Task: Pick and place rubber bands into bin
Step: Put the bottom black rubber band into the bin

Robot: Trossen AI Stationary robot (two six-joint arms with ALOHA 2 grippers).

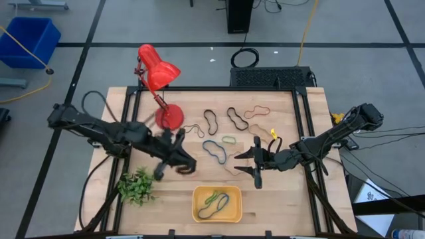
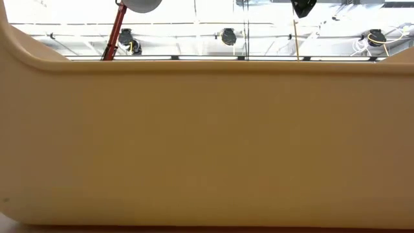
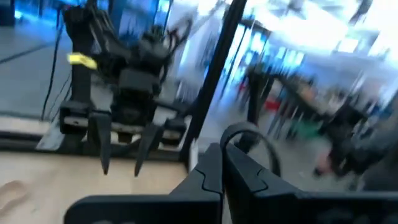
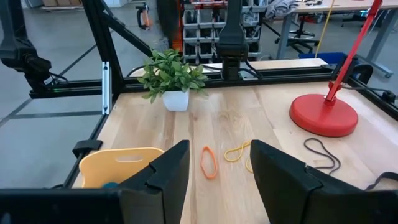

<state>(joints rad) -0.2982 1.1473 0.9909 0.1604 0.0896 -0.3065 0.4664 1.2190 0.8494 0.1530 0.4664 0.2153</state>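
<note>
The orange-yellow bin (image 1: 216, 204) sits at the table's near edge with a green and a dark rubber band in it; its wall (image 2: 207, 142) fills the low view. Loose rubber bands lie mid-table: black ones (image 1: 211, 121), a blue one (image 1: 214, 151), a green one (image 1: 229, 140). My left gripper (image 1: 184, 164) is left of them, above the table, shut on a black rubber band (image 3: 249, 134). My right gripper (image 1: 256, 162) is part open, well above the table. An orange band (image 4: 208, 163) lies on the table ahead of its fingers, untouched. My left gripper pinches the black rubber band between its two shut fingers (image 3: 211, 177). A curved part of the loop (image 3: 264, 146) sticks out past the fingertips, clear of the table. The gripper hides which part of the band it has.
A red desk lamp (image 1: 159, 73) stands at the far left on its round base (image 4: 323, 115). A small potted plant (image 1: 136, 187) stands near the left front. A yellow band (image 4: 239, 151) and a black band (image 4: 322, 152) lie beyond the orange one. A blue crate (image 1: 26, 40) stands off the table.
</note>
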